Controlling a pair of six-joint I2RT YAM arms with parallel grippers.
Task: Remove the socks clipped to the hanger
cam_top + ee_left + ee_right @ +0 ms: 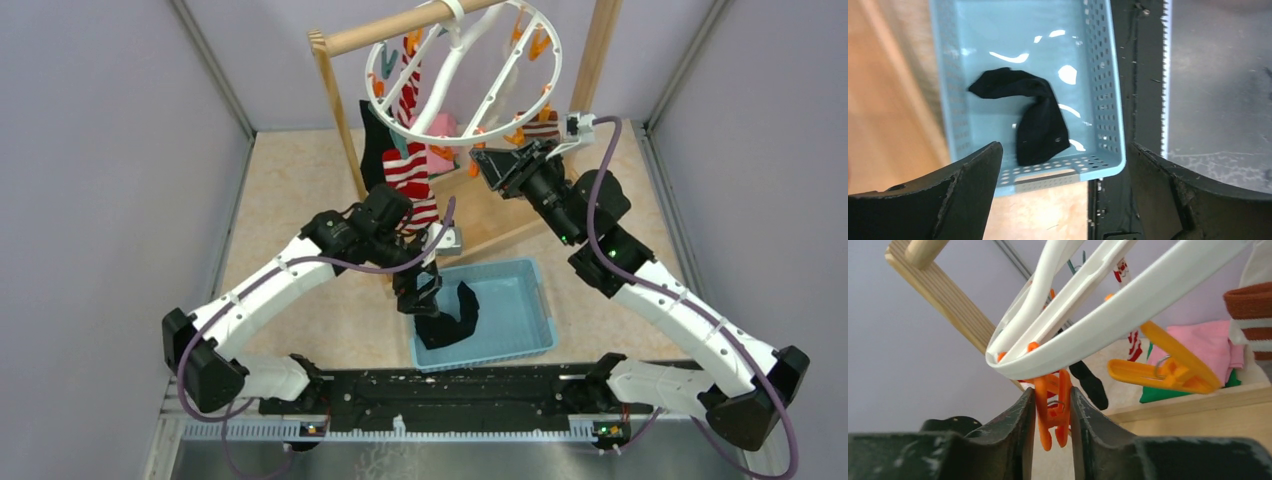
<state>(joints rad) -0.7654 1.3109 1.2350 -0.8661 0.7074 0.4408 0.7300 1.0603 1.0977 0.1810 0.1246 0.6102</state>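
Note:
The white ring hanger (pixel 462 68) hangs from the wooden rod. Clipped to it are a red-and-white striped sock (pixel 408 170), a black sock (pixel 372 140) and a brown-striped sock (pixel 541 125). My right gripper (pixel 488 165) is up at the ring's lower rim. In the right wrist view it (pixel 1052 396) is shut on an orange clip (pixel 1053 412) under the ring (pixel 1088 335); no sock shows in that clip. My left gripper (pixel 419 292) hangs open and empty over the blue basket (pixel 500 266), where a loose black sock (pixel 1034 117) lies.
The light wooden stand (pixel 338 110) with its rod carries the hanger; its post also shows in the right wrist view (pixel 940 297). A second orange clip (pixel 1168 371) hangs to the right. The basket (pixel 1113 100) sits against the black base rail (pixel 450 385). Grey walls enclose the table.

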